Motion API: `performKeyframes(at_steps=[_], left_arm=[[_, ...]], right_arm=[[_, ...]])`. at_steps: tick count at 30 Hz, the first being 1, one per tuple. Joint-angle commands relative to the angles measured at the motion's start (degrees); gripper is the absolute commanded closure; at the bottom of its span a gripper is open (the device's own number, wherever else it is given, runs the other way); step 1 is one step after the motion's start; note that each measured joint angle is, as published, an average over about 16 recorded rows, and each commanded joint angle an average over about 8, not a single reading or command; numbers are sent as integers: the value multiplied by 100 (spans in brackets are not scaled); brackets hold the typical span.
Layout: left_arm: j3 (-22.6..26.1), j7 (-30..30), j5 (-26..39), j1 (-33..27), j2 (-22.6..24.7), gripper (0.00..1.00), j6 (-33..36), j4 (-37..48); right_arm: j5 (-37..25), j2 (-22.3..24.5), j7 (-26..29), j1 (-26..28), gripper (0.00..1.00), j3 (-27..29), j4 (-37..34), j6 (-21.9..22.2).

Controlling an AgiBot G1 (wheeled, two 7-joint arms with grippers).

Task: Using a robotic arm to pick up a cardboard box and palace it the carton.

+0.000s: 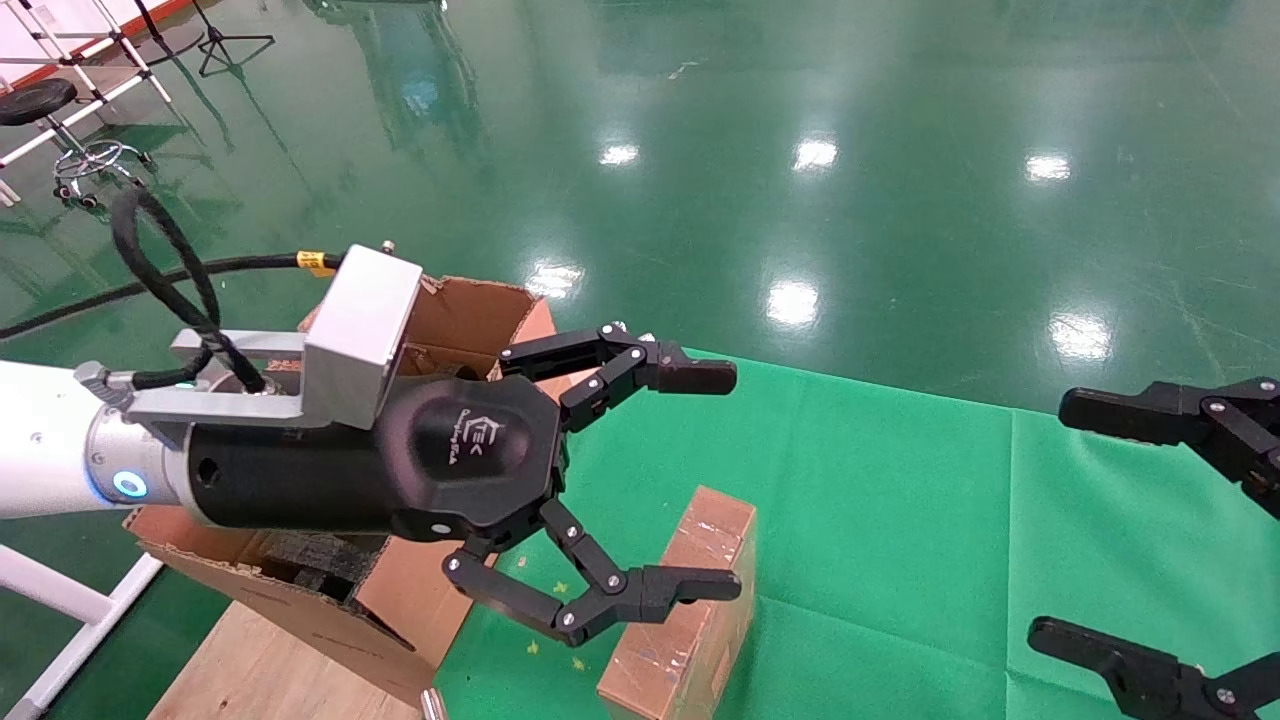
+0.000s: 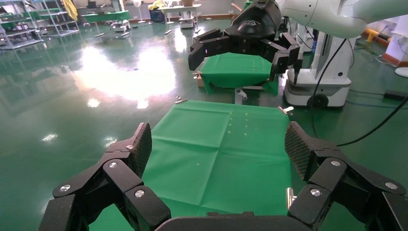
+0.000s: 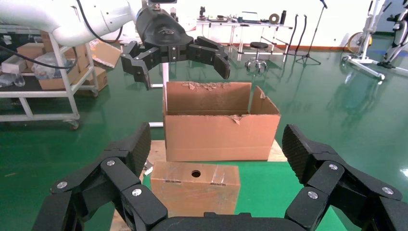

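The small brown cardboard box stands on the green cloth, taped and with a round hole in its side. The large carton stands behind it with its flaps up and black foam inside. My left gripper, on the white arm, is open and empty in the air above the box and the carton's near side. Its wrist view shows green cloth, the floor and my other gripper. My right gripper is open and empty at the right, facing the box.
The carton rests on a wooden platform beside the green-clothed table. A stool and white rack stand far back left. A cart with boxes stands beyond the carton. A second green table lies beyond the right gripper.
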Motion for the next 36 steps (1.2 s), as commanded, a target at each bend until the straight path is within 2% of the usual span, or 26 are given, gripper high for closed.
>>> performKeyframes(at_steps=[1,13,15,16,21,23,24,28,36], left_arm=[[0,0,0,0,0,0,0,0],[-3,1,-2,3,0,0,1,-4],[-1,8,15,-2,-9,0,3,-10],[2,15,32,-7,-16,0,6,-17],[71,87,388,-157,-111,0,-6,-125],[134,104,659,-294,-152,0,-26,-194],[173,103,798,-374,-159,0,-38,-221],[316,54,1198,-655,-126,0,-52,-266],[409,31,1309,-843,-37,0,35,-244]], right_arm=[[0,0,0,0,0,0,0,0],[0,0,0,0,2,0,0,0],[0,0,0,0,14,0,0,0],[0,0,0,0,23,0,0,0],[0,0,0,0,83,0,0,0],[0,0,0,0,96,0,0,0],[0,0,0,0,100,0,-1,0],[0,0,0,0,100,0,-1,0],[0,1,-1,0,100,0,-2,1]])
